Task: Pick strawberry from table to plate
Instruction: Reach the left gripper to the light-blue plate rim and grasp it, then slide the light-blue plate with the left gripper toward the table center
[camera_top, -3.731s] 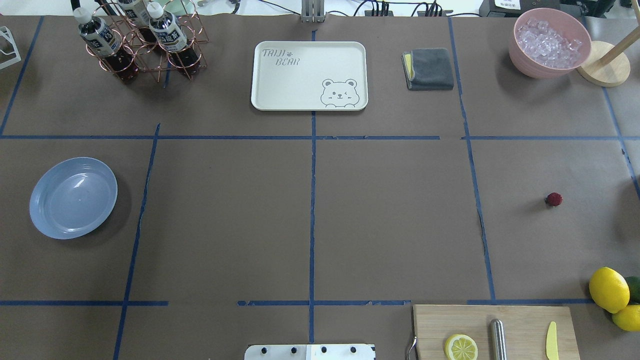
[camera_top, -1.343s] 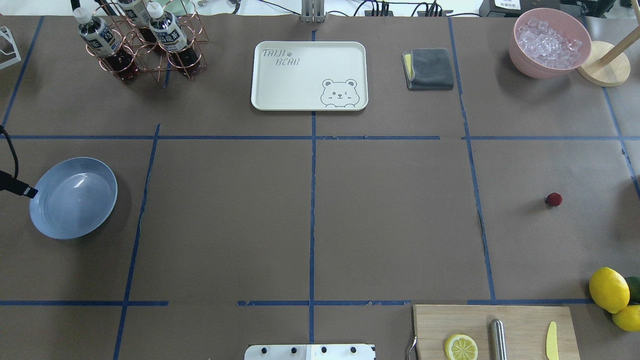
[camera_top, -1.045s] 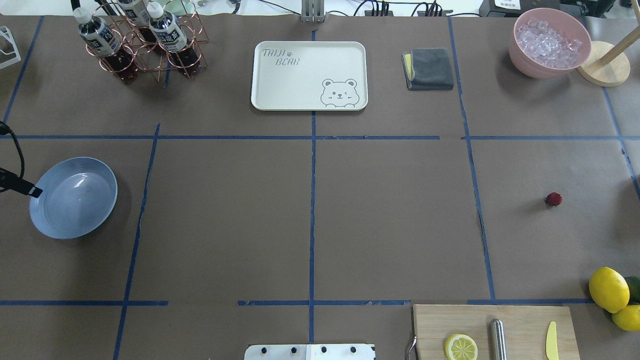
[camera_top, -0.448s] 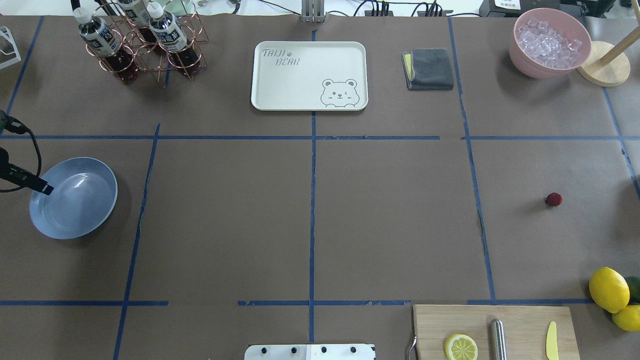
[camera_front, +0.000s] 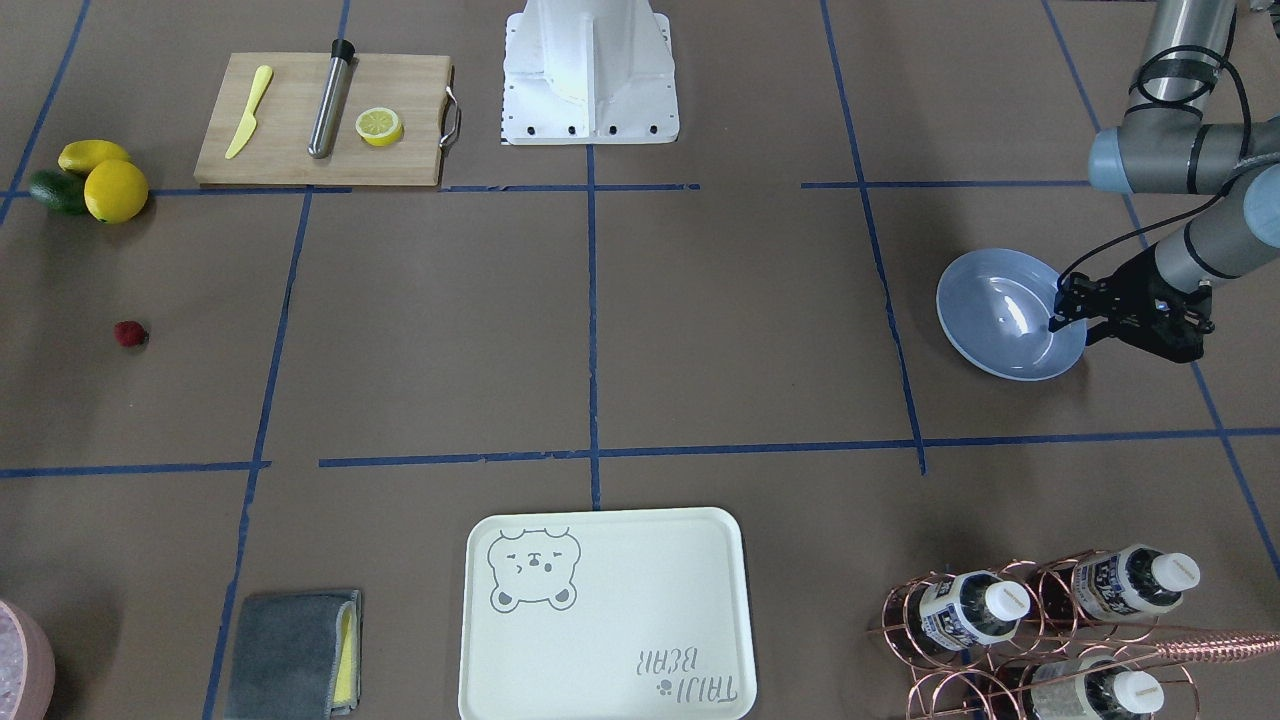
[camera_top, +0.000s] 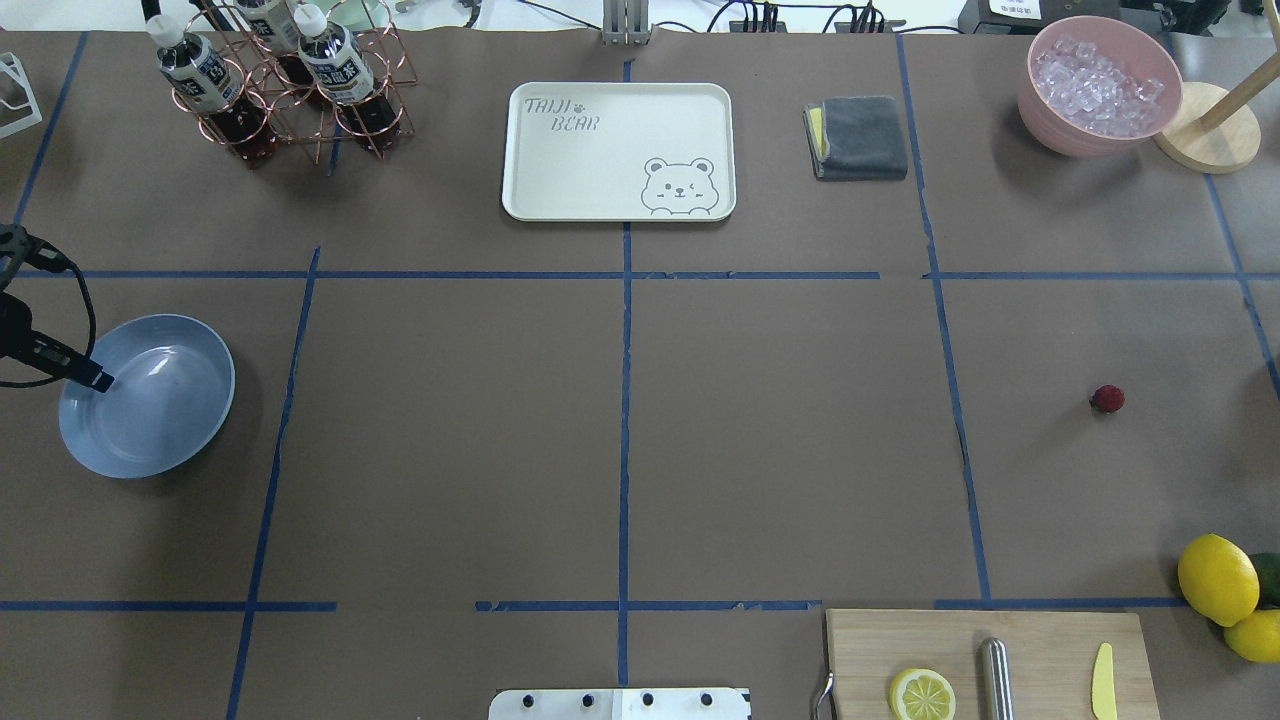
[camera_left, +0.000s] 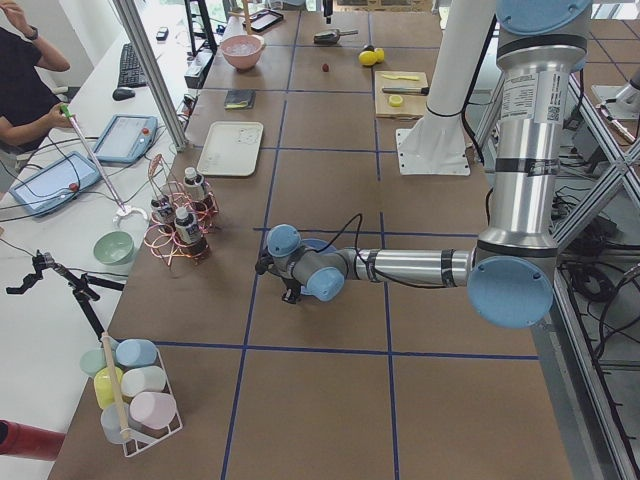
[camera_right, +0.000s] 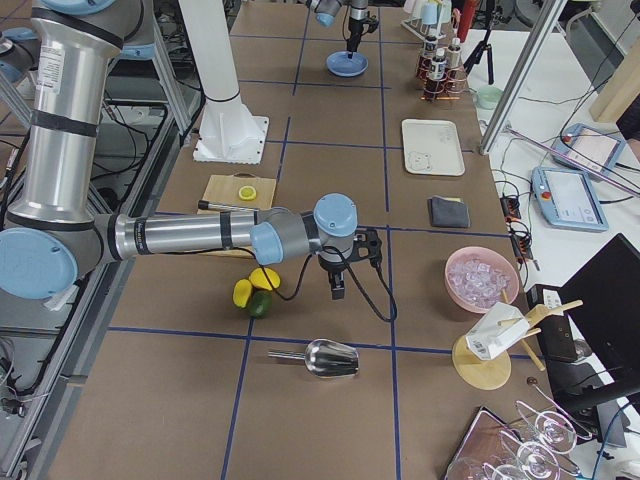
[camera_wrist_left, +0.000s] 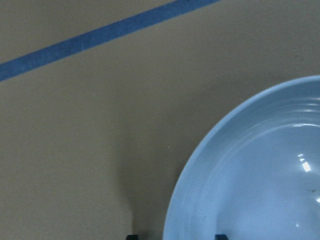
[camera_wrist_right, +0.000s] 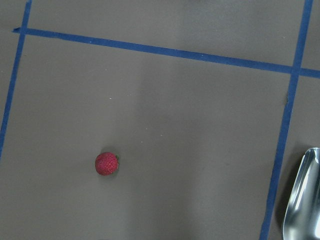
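Observation:
The strawberry (camera_top: 1107, 399) lies alone on the brown-paper table (camera_top: 780, 440) at the right; it also shows as the strawberry (camera_front: 130, 333) and, in the right wrist view, the strawberry (camera_wrist_right: 106, 163) with no fingers in frame. The pale-blue plate (camera_top: 150, 420) sits far left and holds nothing. My left gripper (camera_front: 1058, 305) is open at the plate's outer rim, its fingertips (camera_wrist_left: 220, 236) straddling that rim. My right gripper (camera_right: 338, 292) hangs over the right end of the table; I cannot tell whether it is open or shut.
A cutting board (camera_top: 1040, 640) with a lemon slice, steel rod and yellow knife lies front right, lemons (camera_top: 1217, 578) beside it. A bear tray (camera_top: 618, 150), grey cloth (camera_top: 858, 138), ice bowl (camera_top: 1098, 85) and bottle rack (camera_top: 285, 85) line the far side. A metal scoop (camera_wrist_right: 302, 200) lies near the strawberry.
My left gripper has come in from the left edge and moved over the plate's outer rim. The strawberry and plate have not moved.

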